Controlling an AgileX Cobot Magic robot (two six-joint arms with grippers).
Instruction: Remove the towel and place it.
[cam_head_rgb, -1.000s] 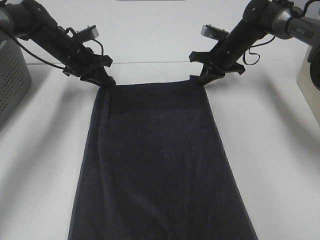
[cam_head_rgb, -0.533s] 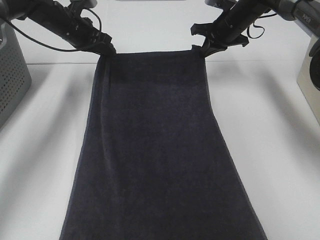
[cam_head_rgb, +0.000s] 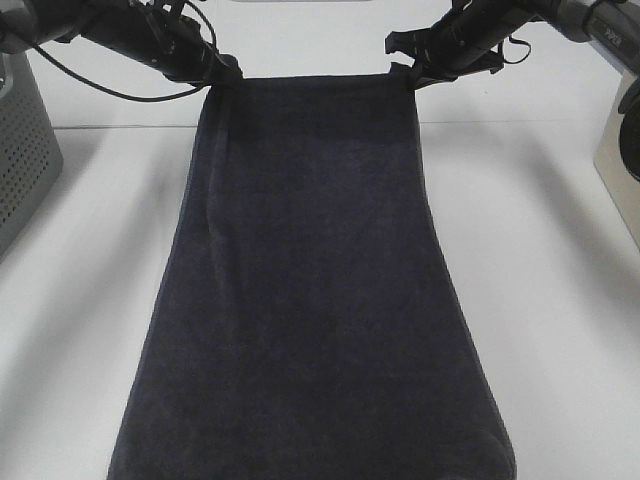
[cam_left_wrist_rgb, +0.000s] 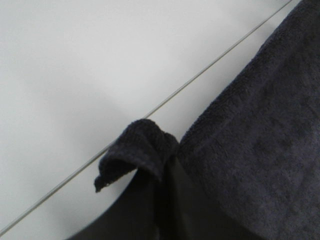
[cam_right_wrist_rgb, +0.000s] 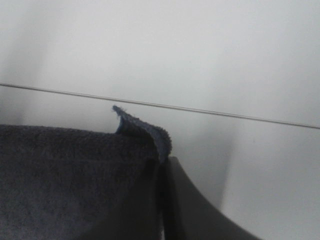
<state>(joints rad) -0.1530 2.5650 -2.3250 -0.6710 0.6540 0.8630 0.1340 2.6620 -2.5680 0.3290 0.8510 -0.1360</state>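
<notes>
Left gripper (cam_head_rgb: 222, 75) pinching one top corner of towel (cam_head_rgb: 310, 300), right gripper (cam_head_rgb: 405, 72) pinching other. I hold top edge high; rest hangs down onto table (cam_head_rgb: 560, 300). Towel soft, floppy, long. Corners best spots to hold, I think.

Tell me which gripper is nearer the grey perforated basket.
Left. The left gripper, shut on the towel corner, is close to the basket; the right gripper holds the opposite corner, across the towel.
</notes>
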